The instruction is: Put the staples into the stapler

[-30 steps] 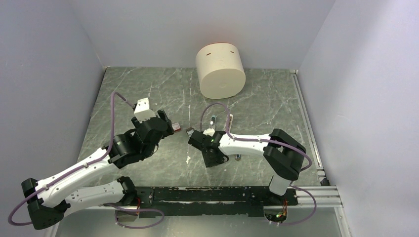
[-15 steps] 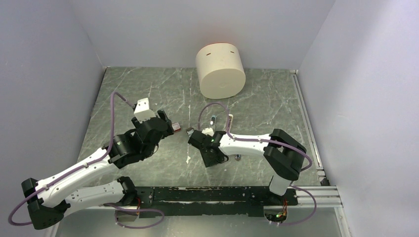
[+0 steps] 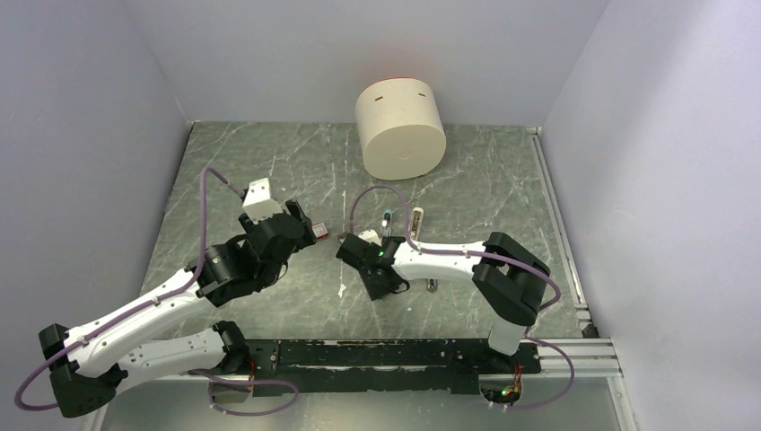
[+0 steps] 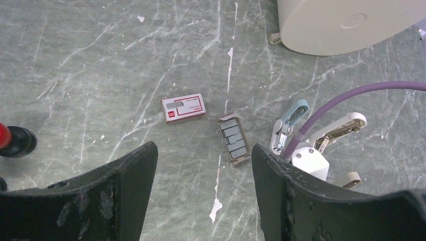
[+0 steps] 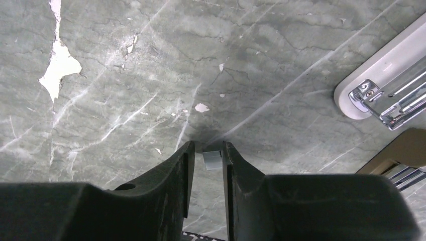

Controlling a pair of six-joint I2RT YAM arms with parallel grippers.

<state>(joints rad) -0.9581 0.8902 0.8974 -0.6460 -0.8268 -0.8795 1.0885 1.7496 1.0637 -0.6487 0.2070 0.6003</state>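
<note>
In the left wrist view a red-and-white staples box (image 4: pixel 184 108) lies flat on the marble, and beside it is its open tray of dark grey staples blocks (image 4: pixel 233 139). The white stapler (image 4: pixel 336 129) lies opened, with its metal rail showing (image 5: pixel 392 75). My right gripper (image 5: pixel 208 148) points down at the table, its jaws narrowed on one small grey staples block (image 5: pixel 212 159) between the tips. My left gripper (image 4: pixel 203 148) hovers open above bare marble, short of the tray, with nothing between its fingers. From above, the right gripper (image 3: pixel 352 248) sits just right of the box (image 3: pixel 319 232).
A large beige cylinder (image 3: pixel 401 130) stands at the back. A pale blue piece (image 4: pixel 289 123) lies left of the stapler, and a brownish piece (image 5: pixel 402 145) below it. A red-capped black knob (image 4: pixel 12 140) stands at the left. My right arm's purple cable (image 4: pixel 351 93) arcs over the stapler.
My right gripper has shifted slightly and its jaws have drawn in on the small grey block. The left arm has not moved.
</note>
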